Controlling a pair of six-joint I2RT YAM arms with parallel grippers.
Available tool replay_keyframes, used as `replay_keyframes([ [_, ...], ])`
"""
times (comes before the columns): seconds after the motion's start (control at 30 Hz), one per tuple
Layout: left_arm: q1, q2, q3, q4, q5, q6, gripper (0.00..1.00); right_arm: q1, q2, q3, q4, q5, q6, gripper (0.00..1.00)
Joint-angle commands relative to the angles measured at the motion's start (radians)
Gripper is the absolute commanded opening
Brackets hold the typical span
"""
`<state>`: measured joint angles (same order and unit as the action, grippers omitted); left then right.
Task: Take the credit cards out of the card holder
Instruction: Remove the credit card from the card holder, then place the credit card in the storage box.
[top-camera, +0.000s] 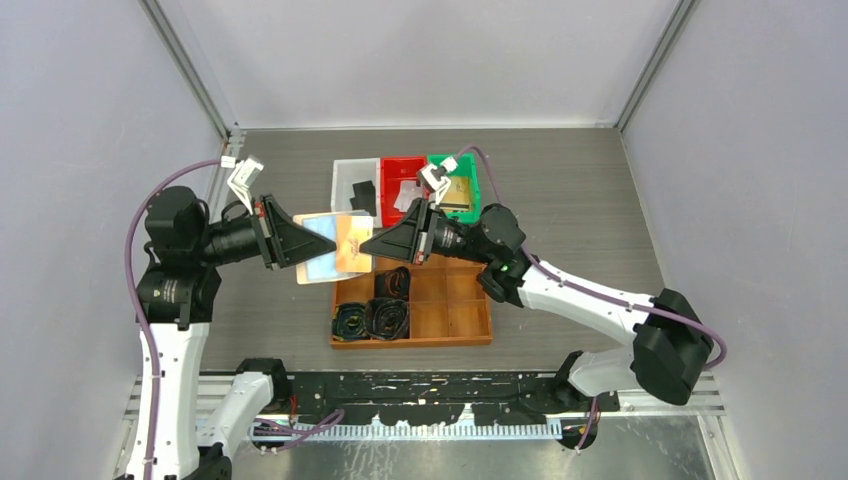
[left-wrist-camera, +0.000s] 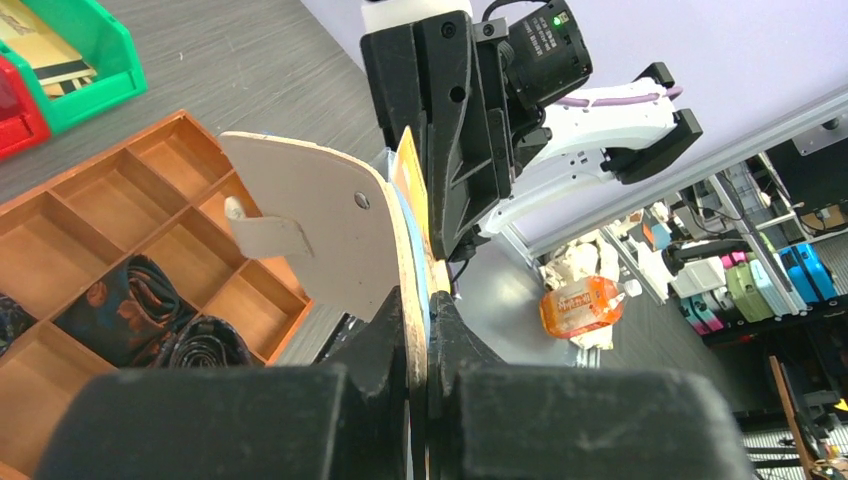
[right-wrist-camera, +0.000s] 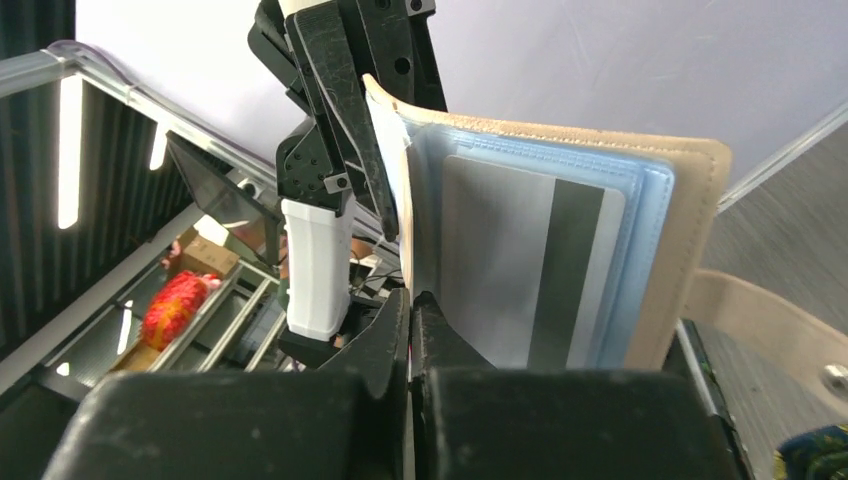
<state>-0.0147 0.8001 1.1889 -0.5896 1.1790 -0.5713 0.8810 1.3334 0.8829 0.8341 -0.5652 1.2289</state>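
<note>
Left fingers (left-wrist-camera: 220, 420) clamped tight on edge of tan stitched card holder (left-wrist-camera: 310, 230), held open mid-air over wooden tray (top-camera: 460, 300). Right fingers (right-wrist-camera: 250, 420) pinched closed at its glossy blue pocket edge; can't tell what's caught. Grey striped credit card (right-wrist-camera: 530, 270) sits sleeved. Arms level, nose-to-nose.

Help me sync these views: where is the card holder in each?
Top external: card holder at centre, over the wooden tray's far-left corner.
Left wrist: centre, edge-on, tan flap leftward.
Right wrist: right of centre, blue pockets showing.
Shared landmark: the wooden tray, absent from right wrist.
</note>
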Motion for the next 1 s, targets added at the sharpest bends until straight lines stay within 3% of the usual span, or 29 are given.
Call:
replay_keyframes([
  [0.0, 0.001, -0.011, 0.044, 0.031, 0.045, 0.007, 0.00, -0.052, -0.121, -0.014, -0.041, 0.026, -0.061, 0.01],
  [0.1, 0.001, -0.011, 0.049, 0.044, 0.071, 0.003, 0.00, -0.127, -0.207, -0.036, -0.146, 0.002, -0.116, 0.01],
  [0.3, 0.001, -0.013, 0.054, 0.084, 0.118, -0.017, 0.00, -0.324, -0.340, 0.018, -0.569, 0.013, -0.326, 0.01],
  [0.43, 0.001, -0.030, 0.040, 0.160, 0.167, -0.064, 0.00, -0.456, -0.256, 0.179, -1.021, 0.196, -0.513, 0.01],
  [0.6, 0.001, -0.063, 0.028, 0.268, 0.231, -0.114, 0.00, -0.533, -0.077, 0.265, -1.097, 0.306, -0.626, 0.01],
  [0.8, 0.001, -0.106, 0.035, 0.185, 0.232, 0.006, 0.00, -0.549, 0.160, 0.405, -1.132, 0.349, -0.724, 0.01],
  [0.97, 0.001, -0.107, 0.031, 0.168, 0.232, 0.012, 0.00, -0.548, 0.342, 0.543, -1.171, 0.380, -0.768, 0.01],
])
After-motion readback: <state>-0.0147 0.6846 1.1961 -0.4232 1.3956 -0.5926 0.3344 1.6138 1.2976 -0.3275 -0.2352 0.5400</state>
